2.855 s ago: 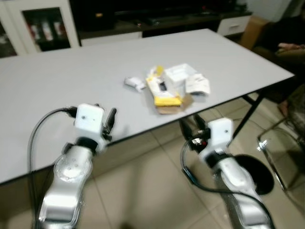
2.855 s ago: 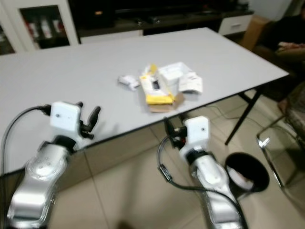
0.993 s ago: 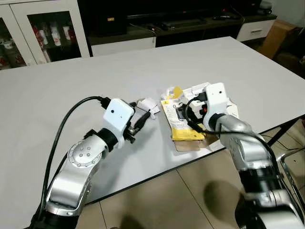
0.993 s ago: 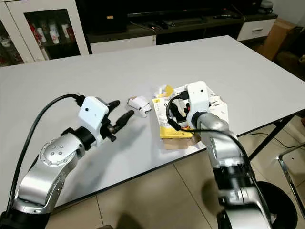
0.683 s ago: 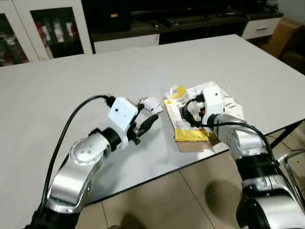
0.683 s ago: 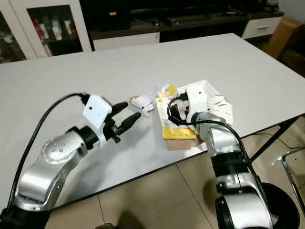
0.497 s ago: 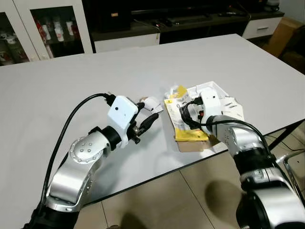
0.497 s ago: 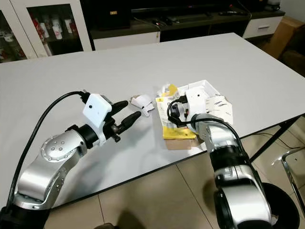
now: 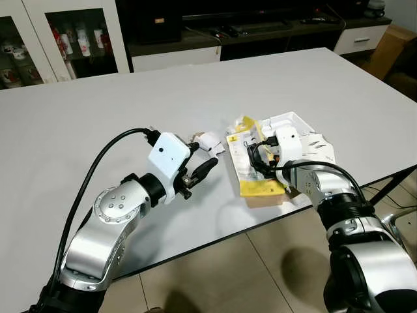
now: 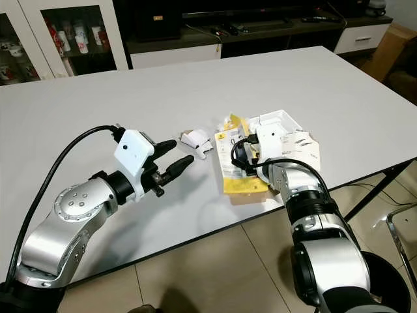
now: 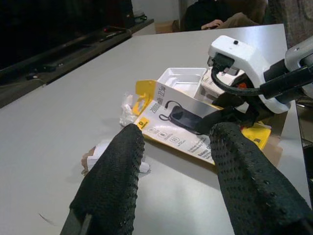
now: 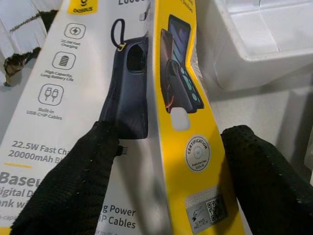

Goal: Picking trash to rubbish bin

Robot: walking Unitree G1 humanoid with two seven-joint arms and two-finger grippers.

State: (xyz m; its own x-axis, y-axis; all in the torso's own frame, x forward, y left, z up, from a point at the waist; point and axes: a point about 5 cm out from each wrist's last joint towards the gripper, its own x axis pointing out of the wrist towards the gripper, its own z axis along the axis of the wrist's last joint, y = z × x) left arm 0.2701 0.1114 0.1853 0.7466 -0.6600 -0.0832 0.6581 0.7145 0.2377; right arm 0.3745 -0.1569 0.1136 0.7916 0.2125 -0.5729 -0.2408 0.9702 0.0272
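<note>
— Where's the trash?
— The yellow package (image 12: 181, 132) lies flat near the table's (image 9: 78, 130) front edge, white tray (image 9: 290, 121) behind, crumpled paper (image 10: 195, 139) beside.
— What changed?
— The right gripper (image 12: 166, 161) has come down; its fingers, spread wide, straddle the package. The left gripper (image 10: 176, 156) still hovers open near the paper.
— The room?
— Glass cabinet (image 9: 39, 39) behind, tiled floor (image 9: 221, 274) below.

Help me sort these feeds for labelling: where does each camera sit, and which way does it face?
Eye views: on the head, looking down at the table; both arms show.
Left wrist view: on the left arm, along the open left gripper toward the yellow box.
Right wrist view: on the right arm, right gripper open astride the yellow box.
All views share the box.
</note>
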